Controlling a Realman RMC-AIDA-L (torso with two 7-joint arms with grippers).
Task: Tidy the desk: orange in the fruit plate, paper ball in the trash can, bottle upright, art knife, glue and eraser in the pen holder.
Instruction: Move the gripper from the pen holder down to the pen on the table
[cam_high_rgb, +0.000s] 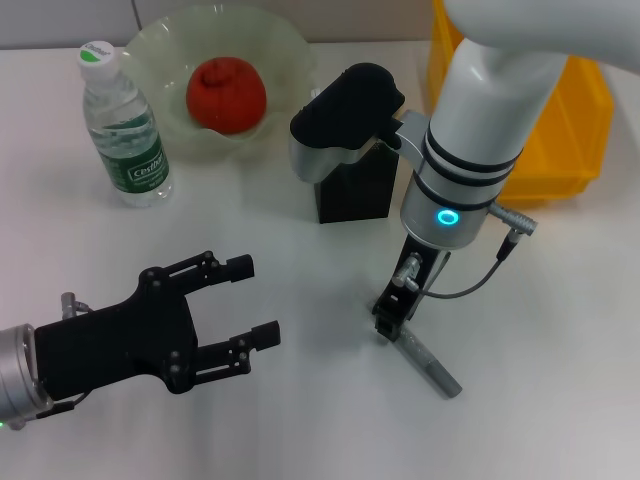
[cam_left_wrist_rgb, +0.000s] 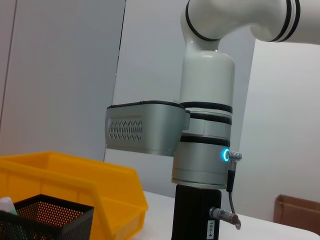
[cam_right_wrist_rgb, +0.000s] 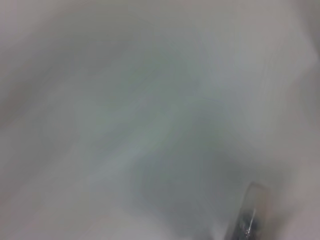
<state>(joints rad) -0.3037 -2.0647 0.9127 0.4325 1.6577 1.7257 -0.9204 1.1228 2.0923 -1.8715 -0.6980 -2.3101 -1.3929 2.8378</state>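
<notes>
You see the orange (cam_high_rgb: 226, 94) in the fruit plate (cam_high_rgb: 275, 45), the bottle (cam_high_rgb: 124, 126) upright, the art knife (cam_high_rgb: 428, 364) flat beneath the right claw (cam_high_rgb: 388, 322).

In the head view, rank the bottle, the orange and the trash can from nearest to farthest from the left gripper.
Measured from the left gripper, low on the table's left side:
1. Bottle, upright at the far left.
2. Orange, in the fruit plate behind the bottle.
3. Trash can, far right.
</notes>
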